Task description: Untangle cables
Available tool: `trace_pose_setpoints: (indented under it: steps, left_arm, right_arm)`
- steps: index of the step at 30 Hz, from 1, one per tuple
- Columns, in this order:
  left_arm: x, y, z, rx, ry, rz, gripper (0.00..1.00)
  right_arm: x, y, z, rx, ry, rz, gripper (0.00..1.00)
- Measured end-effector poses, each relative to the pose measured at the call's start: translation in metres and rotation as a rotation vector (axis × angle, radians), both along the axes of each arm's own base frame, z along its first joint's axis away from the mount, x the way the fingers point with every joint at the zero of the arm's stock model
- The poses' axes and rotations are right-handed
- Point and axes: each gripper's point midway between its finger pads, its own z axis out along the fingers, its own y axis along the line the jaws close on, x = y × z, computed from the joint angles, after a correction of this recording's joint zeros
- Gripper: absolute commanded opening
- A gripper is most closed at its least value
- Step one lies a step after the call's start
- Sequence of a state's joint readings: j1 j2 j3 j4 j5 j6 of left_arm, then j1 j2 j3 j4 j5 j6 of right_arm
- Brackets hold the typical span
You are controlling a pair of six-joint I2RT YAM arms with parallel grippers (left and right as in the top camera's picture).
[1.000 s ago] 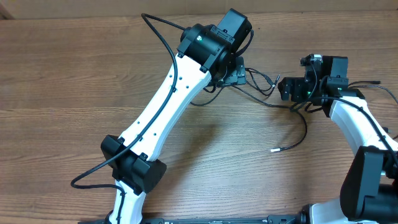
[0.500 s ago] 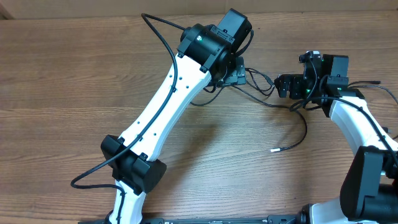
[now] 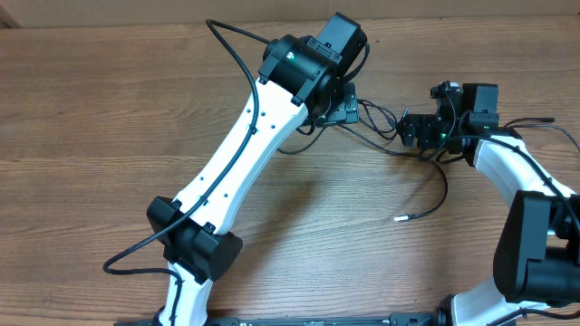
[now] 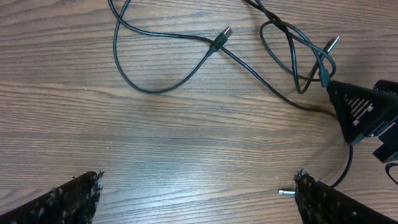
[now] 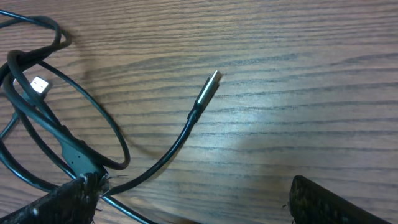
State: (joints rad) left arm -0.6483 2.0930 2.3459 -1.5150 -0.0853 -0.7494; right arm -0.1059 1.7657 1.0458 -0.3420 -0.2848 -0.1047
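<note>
Several thin black cables (image 3: 385, 127) lie tangled on the wood table between my two grippers. One strand ends in a silver tip (image 3: 399, 218) toward the front. In the left wrist view a loop with a plug (image 4: 225, 32) and a knot of strands (image 4: 298, 56) lie ahead of my open, empty left gripper (image 4: 199, 199), which also shows in the overhead view (image 3: 343, 101). My right gripper (image 3: 414, 129) is open at the tangle's right side. In the right wrist view the right gripper (image 5: 193, 199) has a silver-tipped cable (image 5: 210, 85) ahead of it. Strands run past its left finger.
A thicker black cable (image 3: 237, 47) loops off the left arm at the back. Another loop (image 3: 136, 254) hangs by the left arm's base. A thin strand (image 3: 544, 119) runs off to the right behind the right arm. A small plug (image 5: 38, 84) lies in the cable loops.
The right gripper has shifted slightly left toward the tangle and its wrist has turned a little. The left arm and the cables look unmoved.
</note>
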Motion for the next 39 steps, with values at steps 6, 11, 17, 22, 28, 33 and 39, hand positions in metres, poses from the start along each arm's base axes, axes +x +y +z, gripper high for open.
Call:
trace_pose_setpoints:
  steps: [6, 11, 17, 22, 28, 33, 39]
  left_arm:
    - [0.000, 0.000, 0.000, 0.000, 0.000, 0.000, 1.00]
    - [0.000, 0.000, 0.000, 0.000, 0.000, 0.000, 1.00]
    - [0.000, 0.000, 0.000, 0.000, 0.000, 0.000, 1.00]
    - [0.000, 0.000, 0.000, 0.000, 0.000, 0.000, 1.00]
    - [0.000, 0.000, 0.000, 0.000, 0.000, 0.000, 1.00]
    - [0.000, 0.000, 0.000, 0.000, 0.000, 0.000, 1.00]
    - [0.000, 0.000, 0.000, 0.000, 0.000, 0.000, 1.00]
  right_arm:
    - [0.001, 0.000, 0.000, 0.000, -0.005, -0.001, 0.95]
    - [0.001, 0.000, 0.000, 0.001, -0.004, -0.001, 0.94]
    - [0.000, 0.000, 0.000, 0.002, 0.001, -0.003, 0.93]
    - [0.001, 0.001, -0.001, 0.002, 0.000, -0.001, 0.92]
    - [0.002, 0.010, -0.004, 0.002, 0.001, 0.020, 0.92]
    - [0.005, 0.032, -0.006, 0.001, -0.014, 0.072, 0.92]
    - [0.012, 0.038, -0.019, 0.003, -0.016, 0.081, 0.90]
